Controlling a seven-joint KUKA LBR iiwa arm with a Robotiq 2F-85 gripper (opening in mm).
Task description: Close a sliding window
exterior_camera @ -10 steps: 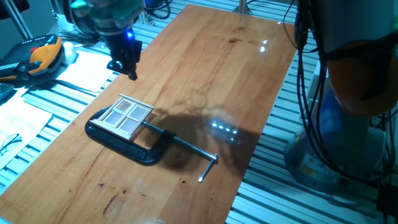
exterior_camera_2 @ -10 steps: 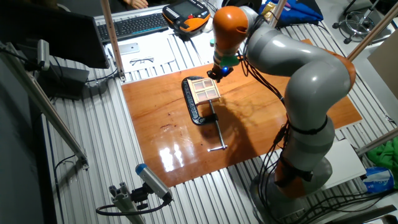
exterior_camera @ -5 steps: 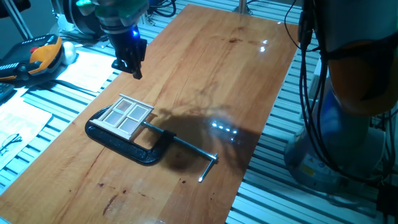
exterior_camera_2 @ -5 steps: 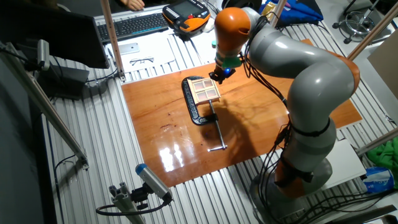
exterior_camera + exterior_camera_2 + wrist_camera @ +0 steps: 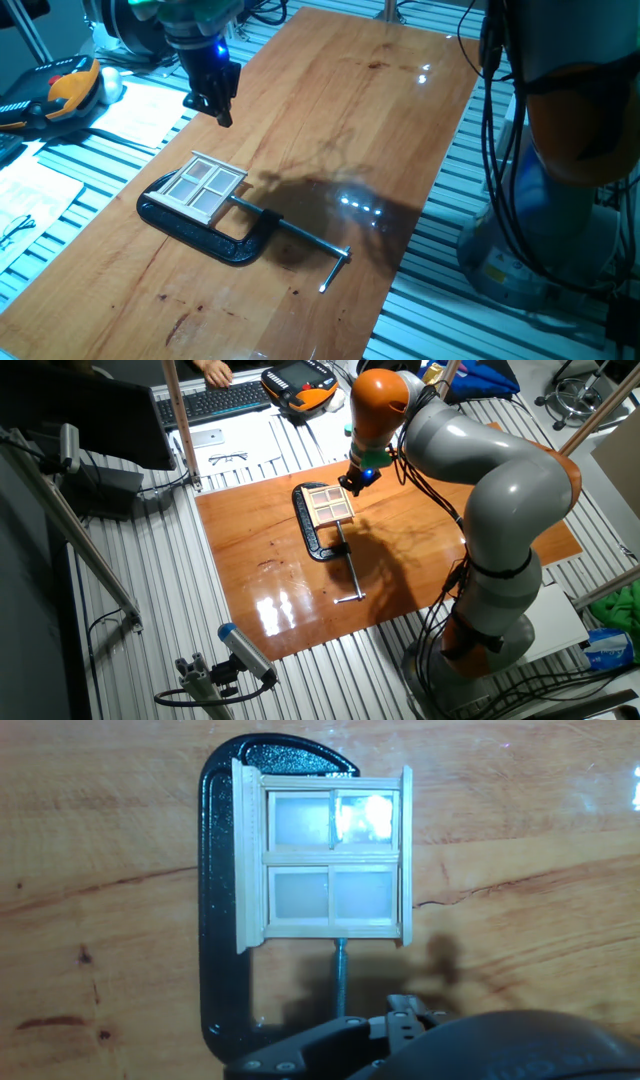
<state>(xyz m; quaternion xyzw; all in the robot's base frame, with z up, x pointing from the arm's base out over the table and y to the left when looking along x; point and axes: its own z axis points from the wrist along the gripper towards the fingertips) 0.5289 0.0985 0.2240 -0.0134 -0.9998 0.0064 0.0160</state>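
The sliding window [image 5: 204,187] is a small pale wood frame with crossbars, lying flat on the wooden table [image 5: 360,110]. It is held in a black C-clamp [image 5: 190,227] whose steel screw rod [image 5: 300,236] points toward the table's near right edge. The window also shows in the other fixed view [image 5: 330,504] and in the hand view [image 5: 330,855], where the clamp [image 5: 215,920] wraps its left side. My gripper [image 5: 222,112] hangs above the table beyond the window, apart from it, with its fingers together and empty. It also shows in the other fixed view [image 5: 352,482].
An orange and black handheld controller [image 5: 66,88] and white papers [image 5: 140,115] lie left of the table. A keyboard [image 5: 215,400] and glasses [image 5: 230,457] sit behind it. The clamp's crossbar handle [image 5: 335,271] lies near the table's edge. The robot's base [image 5: 480,630] stands to the right.
My gripper has drifted slightly away from the window, toward the far side of the table. The window and clamp have not moved.
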